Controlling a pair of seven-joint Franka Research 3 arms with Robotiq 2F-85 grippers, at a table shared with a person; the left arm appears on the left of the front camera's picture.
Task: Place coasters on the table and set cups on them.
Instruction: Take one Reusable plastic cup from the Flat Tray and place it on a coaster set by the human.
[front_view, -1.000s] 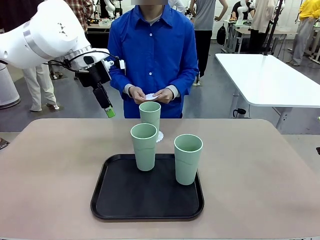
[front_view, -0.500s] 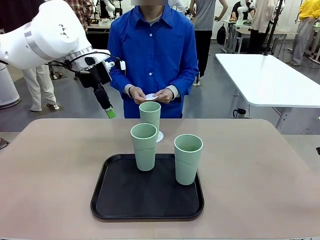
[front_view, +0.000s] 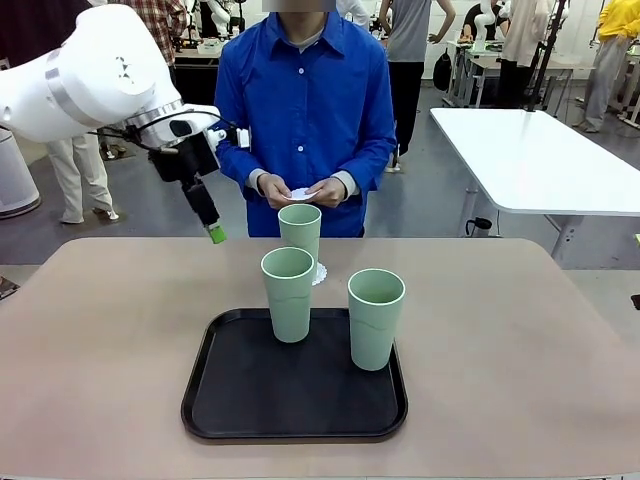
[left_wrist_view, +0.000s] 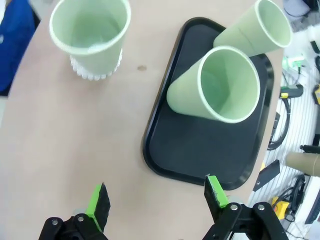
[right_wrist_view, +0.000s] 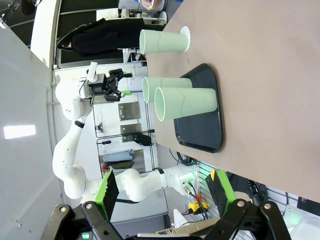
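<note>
So: far cup (front_view: 300, 228) sat on a coaster (front_view: 319, 272) on the table (front_view: 100, 330); middle cup (front_view: 288, 293) and right cup (front_view: 376, 317) waited on the black tray (front_view: 230, 400). Person's hands (front_view: 276, 188) held a second coaster (front_view: 301, 193). Left gripper (left_wrist_view: 156, 192) hovered spread and empty, right gripper (right_wrist_view: 162, 187) likewise. Next, probably: second coaster down, then grasp the middle cup.

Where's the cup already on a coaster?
Front view: far cup stands on its coaster on the table just beyond the tray, centre, before the person.

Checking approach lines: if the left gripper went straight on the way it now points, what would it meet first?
The left gripper, jaws open and empty, would most likely meet the bare table just beside the tray. Depth is unclear, so the tray's rim may come first.
</note>
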